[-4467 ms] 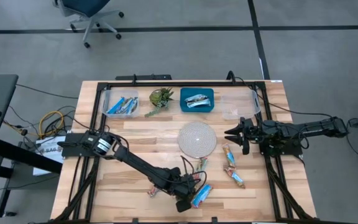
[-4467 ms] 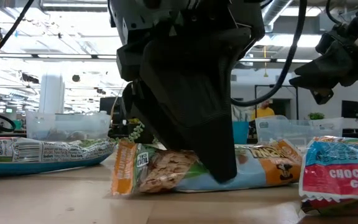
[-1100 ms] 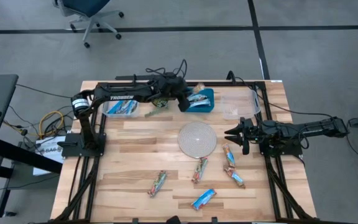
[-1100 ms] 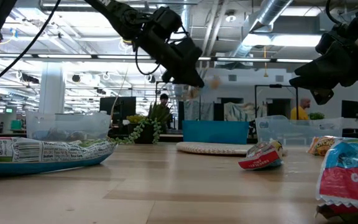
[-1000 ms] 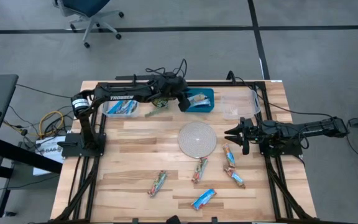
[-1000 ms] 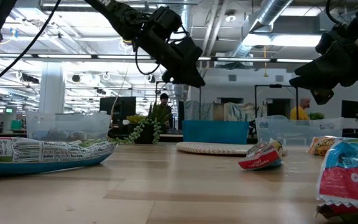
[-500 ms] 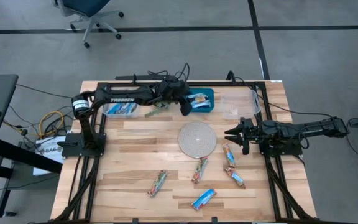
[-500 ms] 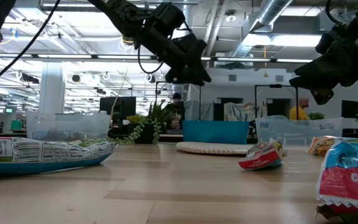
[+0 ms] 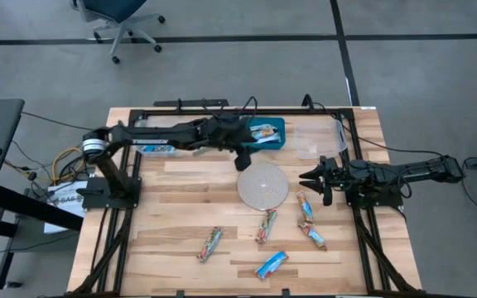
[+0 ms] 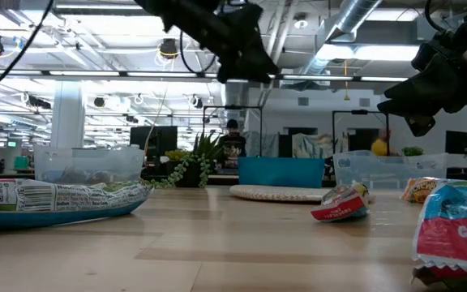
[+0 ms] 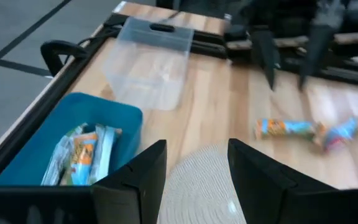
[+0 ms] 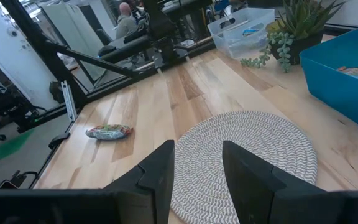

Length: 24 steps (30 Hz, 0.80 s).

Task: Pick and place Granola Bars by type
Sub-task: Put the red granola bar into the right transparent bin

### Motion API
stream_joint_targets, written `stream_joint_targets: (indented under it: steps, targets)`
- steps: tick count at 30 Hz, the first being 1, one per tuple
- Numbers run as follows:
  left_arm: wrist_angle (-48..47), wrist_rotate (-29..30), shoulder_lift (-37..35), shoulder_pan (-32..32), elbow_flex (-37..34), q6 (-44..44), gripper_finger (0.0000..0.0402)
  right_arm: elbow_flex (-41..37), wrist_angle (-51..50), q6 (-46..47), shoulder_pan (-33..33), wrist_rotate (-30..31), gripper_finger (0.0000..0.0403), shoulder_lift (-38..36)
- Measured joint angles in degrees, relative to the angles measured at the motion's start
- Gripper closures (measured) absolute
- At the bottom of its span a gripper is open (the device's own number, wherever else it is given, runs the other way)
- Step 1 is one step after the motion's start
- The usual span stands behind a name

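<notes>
Left gripper: my fingers released, empty, near worktop's far edge beside blue bin of Granola Bars. Right gripper: fingers parted, empty, near right edge.

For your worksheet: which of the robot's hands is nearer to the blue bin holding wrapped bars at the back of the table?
The left. The left hand hangs open just in front of the blue bin, toward the woven mat. The right hand waits farther off, beyond the mat's right edge.

One camera looks straight down on the whole surface; another sits low at its edge, facing the room. Both wrist cameras share the woven mat.
</notes>
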<state>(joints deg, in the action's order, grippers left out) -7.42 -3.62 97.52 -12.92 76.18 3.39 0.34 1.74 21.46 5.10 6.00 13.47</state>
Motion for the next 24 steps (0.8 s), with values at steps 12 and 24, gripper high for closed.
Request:
stream_joint_targets:
  steps: [12, 24]
  targets:
    - [-0.07, 5.44, -20.1, 6.95, -22.95, 13.69, 0.0236, 0.01, 0.0, 0.01, 0.02, 0.0, 0.0275, 0.02]
    - [0.04, 4.0, -35.11, 17.4, -39.22, 36.02, 0.0236, 0.0, 0.0, 0.01, 0.02, 0.0, 0.0275, 0.0]
